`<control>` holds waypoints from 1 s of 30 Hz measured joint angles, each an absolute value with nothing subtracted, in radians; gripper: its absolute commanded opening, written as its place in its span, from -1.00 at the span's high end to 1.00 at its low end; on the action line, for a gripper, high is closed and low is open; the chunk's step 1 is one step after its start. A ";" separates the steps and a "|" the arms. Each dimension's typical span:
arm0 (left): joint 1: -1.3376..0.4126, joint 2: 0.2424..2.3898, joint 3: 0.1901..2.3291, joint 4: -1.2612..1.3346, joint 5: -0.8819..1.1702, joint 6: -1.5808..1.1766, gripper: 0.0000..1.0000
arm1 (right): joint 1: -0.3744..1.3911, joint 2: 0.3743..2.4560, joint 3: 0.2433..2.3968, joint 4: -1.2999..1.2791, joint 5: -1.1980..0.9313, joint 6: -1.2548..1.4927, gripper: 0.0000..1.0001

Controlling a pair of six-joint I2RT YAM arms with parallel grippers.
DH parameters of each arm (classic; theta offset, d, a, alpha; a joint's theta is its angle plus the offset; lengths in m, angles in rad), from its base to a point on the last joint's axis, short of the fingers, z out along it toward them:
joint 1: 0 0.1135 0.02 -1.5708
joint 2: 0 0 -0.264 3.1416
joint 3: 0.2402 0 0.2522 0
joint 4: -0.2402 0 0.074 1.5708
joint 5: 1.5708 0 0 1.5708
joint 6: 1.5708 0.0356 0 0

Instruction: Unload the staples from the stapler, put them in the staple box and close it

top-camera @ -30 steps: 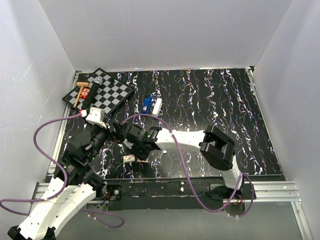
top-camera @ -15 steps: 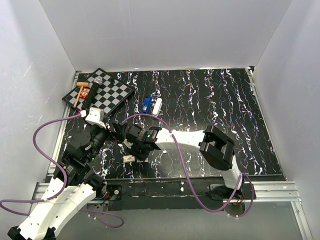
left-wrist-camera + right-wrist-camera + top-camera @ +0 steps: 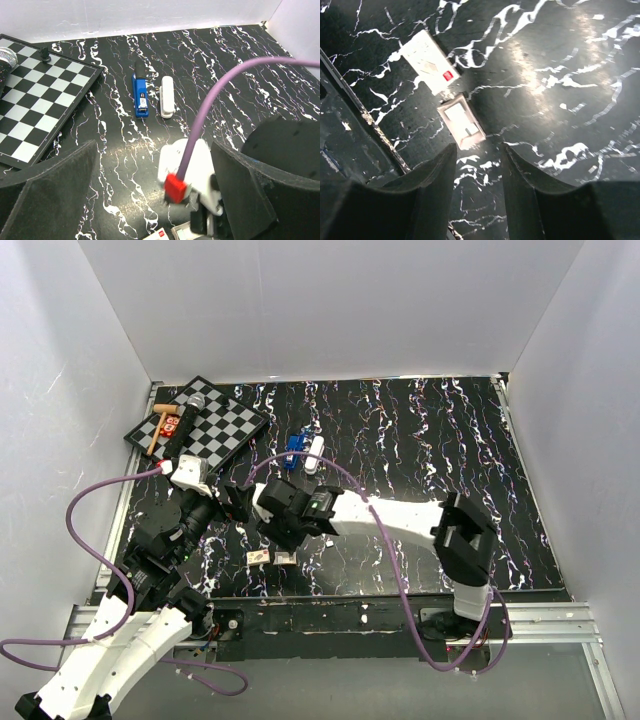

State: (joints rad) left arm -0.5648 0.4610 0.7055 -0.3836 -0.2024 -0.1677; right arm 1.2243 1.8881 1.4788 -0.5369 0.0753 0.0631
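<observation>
Your left gripper (image 3: 152,150) stands wide, with nothing between its dark fingers (image 3: 55,190). Its camera looks down the black marbled table (image 3: 225,55) at the stapler (image 3: 141,100). The stapler lies well ahead, near the corner of the chessboard (image 3: 35,115) but apart from it. Two separate things show side by side. The stapler is a bright blue arm (image 3: 140,92) with a dark end pointing away and a pale strip along its top. The other is a white thing (image 3: 167,96), long and slim, just beside the blue one. The right arm's wrist and its purple cable (image 3: 210,100) block the near part of the path.

In the right wrist view your right gripper (image 3: 477,155) is narrowly parted and holds nothing. It hangs over two small white blocks (image 3: 461,127), one with a red mark, close to the table's near edge. The stapler does not show here.

From above, the stapler sits mid-table toward the back, beyond both grippers, which crowd together at the near left.

I judge that the work has begun. Lift the right gripper away from the blocks and bring it to the small white piece on the table to their right. Keep the cable clear.
</observation>
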 measured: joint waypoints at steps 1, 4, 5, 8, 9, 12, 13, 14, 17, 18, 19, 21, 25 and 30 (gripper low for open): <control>-0.565 0.461 0.706 -0.384 -0.202 -0.168 -0.96 | 1.218 1.866 1.474 -0.540 0.085 0.078 0.00; -0.565 0.461 0.704 -0.383 -0.202 -0.168 -0.96 | 1.185 1.806 1.450 -0.547 0.116 0.132 -0.04; -0.565 0.461 0.704 -0.383 -0.203 -0.168 -0.96 | 1.174 1.792 1.441 -0.549 0.126 0.146 -0.05; -0.565 0.461 0.702 -0.383 -0.203 -0.168 -0.96 | 1.132 1.751 1.387 -0.557 0.170 0.209 -0.07; -0.565 0.461 0.702 -0.382 -0.202 -0.168 -0.96 | 1.118 1.747 1.375 -0.568 0.186 0.231 -0.09; -0.565 0.461 0.702 -0.382 -0.202 -0.168 -0.96 | 1.077 1.748 1.339 -0.600 0.226 0.304 -0.14; -0.565 0.461 0.702 -0.382 -0.202 -0.168 -0.96 | 1.069 1.748 1.329 -0.606 0.234 0.322 -0.15; -0.565 0.461 0.702 -0.381 -0.203 -0.168 -0.96 | 1.061 1.748 1.319 -0.614 0.238 0.345 -0.15; -0.565 0.461 0.701 -0.381 -0.203 -0.168 -0.96 | 1.049 1.749 1.298 -0.633 0.241 0.404 -0.18; -0.565 0.461 0.701 -0.381 -0.203 -0.168 -0.96 | 1.049 1.752 1.296 -0.639 0.241 0.422 -0.18; -0.565 0.461 0.701 -0.381 -0.203 -0.168 -0.96 | 1.049 1.755 1.296 -0.643 0.241 0.441 -0.18; -0.565 0.461 0.701 -0.381 -0.203 -0.168 -0.96 | 1.049 1.767 1.296 -0.649 0.238 0.469 -0.18; -0.565 0.461 0.701 -0.381 -0.203 -0.168 -0.96 | 1.049 1.806 1.296 -0.656 0.221 0.509 -0.18; -0.565 0.461 0.701 -0.381 -0.203 -0.168 -0.96 | 1.049 1.847 1.295 -0.656 0.198 0.542 -0.18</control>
